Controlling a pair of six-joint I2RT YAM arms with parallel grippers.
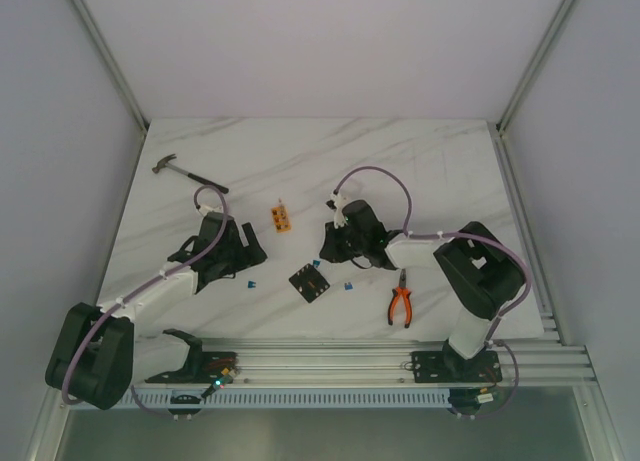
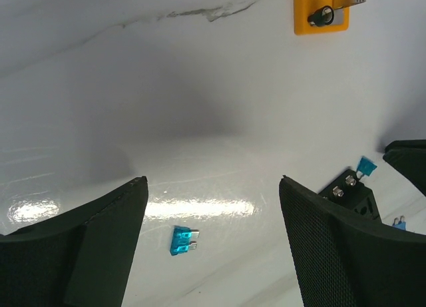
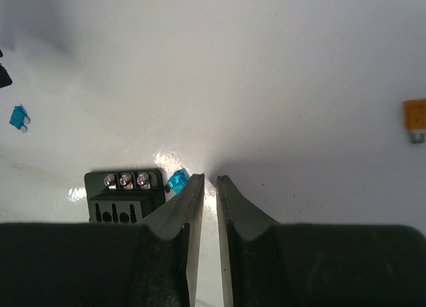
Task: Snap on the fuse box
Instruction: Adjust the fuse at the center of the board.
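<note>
Closest up in the right wrist view: right fingers [image 3: 192, 210], nearly pressed together, pinching nothing. Just left of their tips, the fuse box [image 3: 125, 195], flat on the white marble surface [image 1: 400, 171], squarish so no real long axis, turned diamond-wise from above, with a blue fuse [image 3: 176, 180] tucked between box and tips. Right arm clearly nearer. Left fingers [image 2: 100, 254] spread wide, further off over a loose fuse [image 2: 183, 240]. Pliers [image 1: 401, 306] nearby but apart, so decent room.
</note>
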